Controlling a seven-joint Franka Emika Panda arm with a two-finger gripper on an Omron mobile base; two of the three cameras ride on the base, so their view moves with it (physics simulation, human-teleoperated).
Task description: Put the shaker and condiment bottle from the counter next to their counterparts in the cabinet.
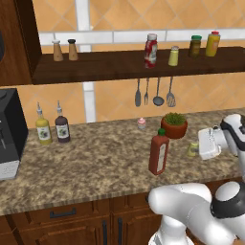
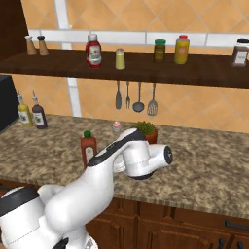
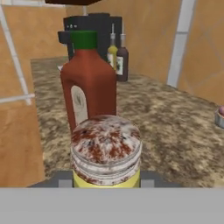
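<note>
I've got my gripper (image 3: 106, 183) clamped on the little yellow-green shaker (image 3: 106, 151) down on the granite counter (image 1: 95, 158), low on its body so the grey cap stays free. The red condiment bottle (image 3: 89, 85) stands to the left of it, waiting. Up on the cabinet shelf (image 1: 119, 67), the twin shaker (image 1: 173, 56) sits beside the white-capped red bottle (image 1: 151, 50); I reckon that's my drop spot.

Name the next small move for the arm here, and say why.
Probably lift straight up: the claw looks shut on the shaker, which sits on the counter beside the condiment bottle, while its twin waits in the cabinet.
</note>
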